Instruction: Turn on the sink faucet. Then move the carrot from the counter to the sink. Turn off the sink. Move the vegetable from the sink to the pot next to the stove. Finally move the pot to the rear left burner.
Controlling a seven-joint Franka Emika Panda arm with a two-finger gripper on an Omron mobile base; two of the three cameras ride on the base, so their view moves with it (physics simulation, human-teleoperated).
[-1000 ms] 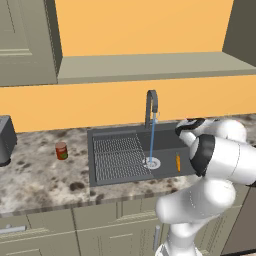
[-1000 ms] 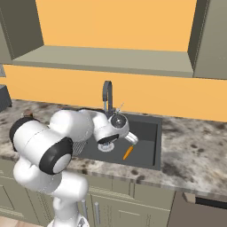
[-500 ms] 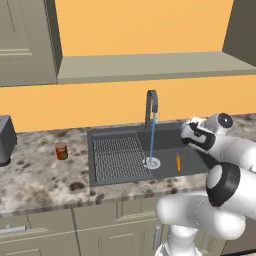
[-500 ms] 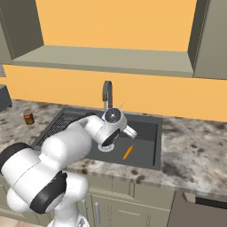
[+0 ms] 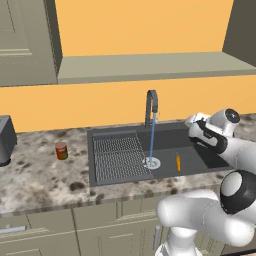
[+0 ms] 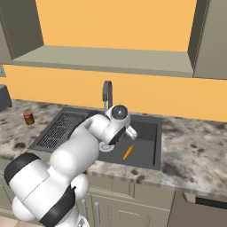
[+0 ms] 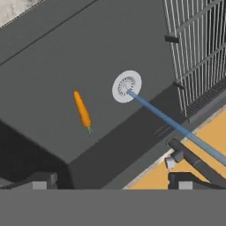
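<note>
Down in the sink [image 5: 200, 161] lies the carrot [image 5: 178, 162], flat on the dark floor of the basin's open half, a little to the right of the round silver drain [image 5: 151, 162]. From the hand view the carrot [image 7: 82, 109] is a thin orange taper with a tiny green tip at one end, and it sits apart from the drain [image 7: 126, 86], touching neither it nor the walls. Nothing else is in that half except the water [image 5: 152, 140], a thin blue stream falling straight from the sink faucet [image 5: 150, 106] onto the drain. The ribbed drainer [image 5: 118, 156] fills the basin's left half and carries nothing.

Around the carrot the basin floor is bare on every side, with the right wall and the front wall both a fair way off. The faucet stands at the back rim, its arched spout high over the drain.

Above the right part of the basin hangs the gripper [image 5: 191, 131], its two finger tips [image 7: 40, 180] standing wide apart and holding nothing; from the right side it [image 6: 131, 132] is seen just above the carrot [image 6: 128, 152] without touching it.

Left of the sink, on the speckled counter [image 5: 40, 175], a short red can [image 5: 61, 150] stands upright, well apart from the basin's rim.
</note>
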